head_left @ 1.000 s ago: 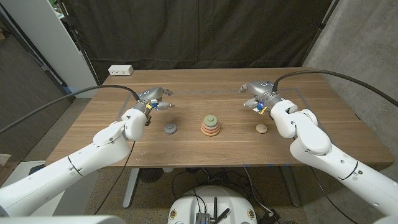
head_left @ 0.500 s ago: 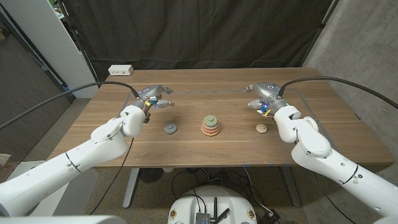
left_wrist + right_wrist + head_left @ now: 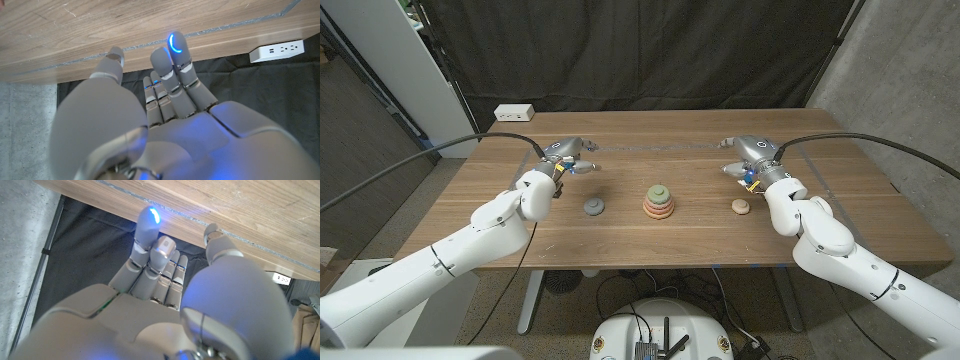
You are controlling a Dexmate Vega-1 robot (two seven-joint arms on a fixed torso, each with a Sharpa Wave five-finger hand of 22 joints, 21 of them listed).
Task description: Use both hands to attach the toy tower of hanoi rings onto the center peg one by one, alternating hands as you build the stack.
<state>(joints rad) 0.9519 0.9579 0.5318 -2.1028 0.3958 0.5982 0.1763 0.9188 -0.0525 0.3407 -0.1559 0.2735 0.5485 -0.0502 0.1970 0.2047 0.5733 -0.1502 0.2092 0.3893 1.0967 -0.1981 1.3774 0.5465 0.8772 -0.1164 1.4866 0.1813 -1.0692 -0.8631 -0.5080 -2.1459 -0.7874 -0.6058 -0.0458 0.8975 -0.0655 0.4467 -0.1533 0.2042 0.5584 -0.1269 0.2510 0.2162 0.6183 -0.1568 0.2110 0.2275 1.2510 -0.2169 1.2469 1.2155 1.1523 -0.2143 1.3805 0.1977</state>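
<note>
Wooden table (image 3: 620, 240), brown plank top, bearing the whole set.

Item: stack (image 3: 659, 201) at the table's centre, rings already on the peg, topped green.
Item: grey ring (image 3: 593, 207), loose, lying between my left hand and the stack.
Item: beige ring (image 3: 741, 206), loose, lying just in front of my right hand, well apart from the stack.
Item: left hand (image 3: 567, 156), above the table behind the grey ring, fingers spread, holding nothing; its wrist view shows the fingers (image 3: 172, 65) bent, mostly against the black curtain.
Item: right hand (image 3: 749, 156), mirrored on the far side, fingers extended and close together, also empty.

Handling note: I judge two rings are left to place. Whichever hand I send, I would lower it straight over its ring, pinch the rim from opposite sides so the hole stays free, carry it level above the peg, and release only once centred. The other hand should hold off from the stack so the arms do not cross.

Surroundings: black curtain (image 3: 640, 50) behind the table; white power strip (image 3: 514, 113) at the far left corner; grey wall (image 3: 910, 70) to the right.
</note>
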